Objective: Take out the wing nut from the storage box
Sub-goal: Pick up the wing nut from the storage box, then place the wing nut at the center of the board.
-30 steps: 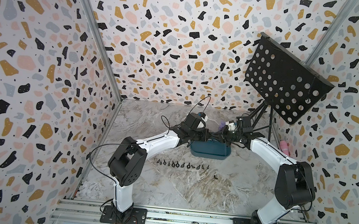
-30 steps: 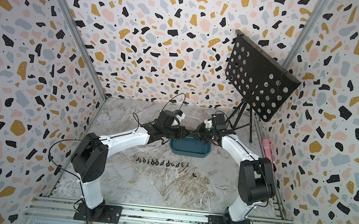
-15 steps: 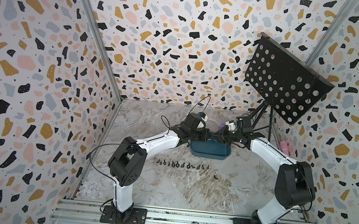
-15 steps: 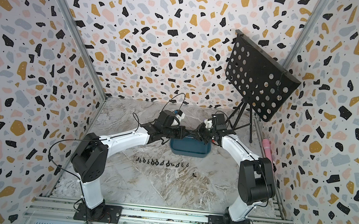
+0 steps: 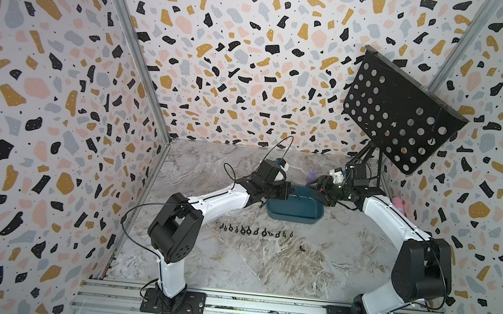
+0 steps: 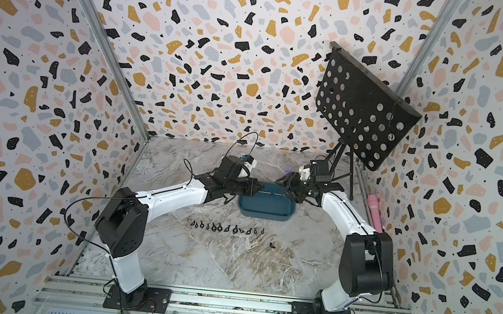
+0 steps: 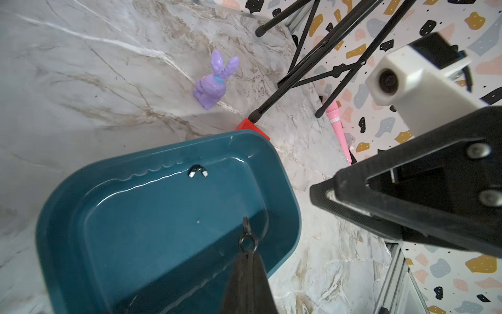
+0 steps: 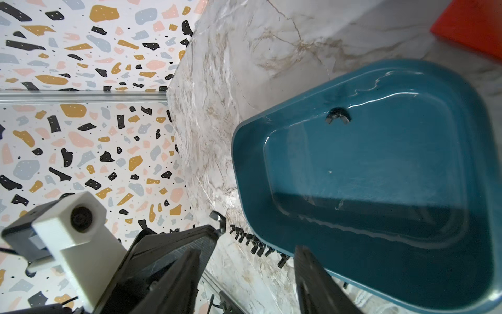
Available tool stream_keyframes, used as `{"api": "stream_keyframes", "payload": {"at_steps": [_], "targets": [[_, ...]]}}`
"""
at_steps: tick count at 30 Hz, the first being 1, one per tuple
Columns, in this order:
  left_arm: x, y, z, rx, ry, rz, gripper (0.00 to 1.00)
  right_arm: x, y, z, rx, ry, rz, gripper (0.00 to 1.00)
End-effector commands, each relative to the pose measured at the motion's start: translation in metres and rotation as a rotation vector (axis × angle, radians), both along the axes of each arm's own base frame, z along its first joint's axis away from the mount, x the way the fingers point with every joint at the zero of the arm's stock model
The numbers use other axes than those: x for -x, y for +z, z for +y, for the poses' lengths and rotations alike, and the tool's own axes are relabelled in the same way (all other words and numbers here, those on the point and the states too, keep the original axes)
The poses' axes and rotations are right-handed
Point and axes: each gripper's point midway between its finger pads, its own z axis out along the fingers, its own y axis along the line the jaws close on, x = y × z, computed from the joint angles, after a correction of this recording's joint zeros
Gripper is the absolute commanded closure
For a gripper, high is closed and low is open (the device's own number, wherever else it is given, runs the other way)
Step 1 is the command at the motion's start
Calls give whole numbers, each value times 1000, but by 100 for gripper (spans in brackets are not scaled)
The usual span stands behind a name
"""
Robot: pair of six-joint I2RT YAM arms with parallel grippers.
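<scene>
The right pincer (image 8: 248, 250) has just sprung apart! Its jaws were together a moment ago; now they stand wide with nothing between them, poised at its own end of the storage box (image 7: 152, 233).

Across from it, the left pincer (image 7: 247, 255) is clamped tight. Pinched at its very tips is a small ringed piece, by the look of it a captured wing nut (image 7: 247, 240), held clear above the box floor and not yet carried past the wall.

Inside the box, one last wing nut (image 7: 198, 171) lies tucked against the long wall farthest from the arm bases, and nothing is touching it.

Out on the tabletop (image 5: 263, 270), a row of wing nuts (image 5: 255, 231) is lined up in front of the box, with a stray dark piece (image 5: 301, 248) near it.

The reading here is that the job is close to finished. The opened right pincer looks readied for that last nut, while the left has only to carry its catch out and set it down.
</scene>
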Motion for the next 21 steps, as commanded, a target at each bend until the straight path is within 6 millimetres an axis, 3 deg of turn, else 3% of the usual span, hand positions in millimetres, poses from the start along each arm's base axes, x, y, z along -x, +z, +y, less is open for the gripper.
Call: {"api": "stream_keyframes", "payload": {"at_steps": [1, 7, 8, 9, 16, 21], "targets": [[-2, 17, 31, -35, 58, -58, 100, 14, 2, -7, 77, 37, -36, 30], [7, 17, 94, -131, 190, -79, 100, 20, -2, -10, 120, 69, -60, 18], [10, 17, 107, -155, 215, -81, 100, 20, -3, -10, 120, 72, -61, 2], [15, 15, 119, -179, 239, -71, 100, 21, -5, -9, 117, 76, -61, 0], [49, -10, 201, -324, 435, -19, 100, 27, -9, 2, 130, 124, -81, 0], [77, -39, 242, -414, 554, 33, 100, 32, -6, 15, 150, 181, -108, 0]]}}
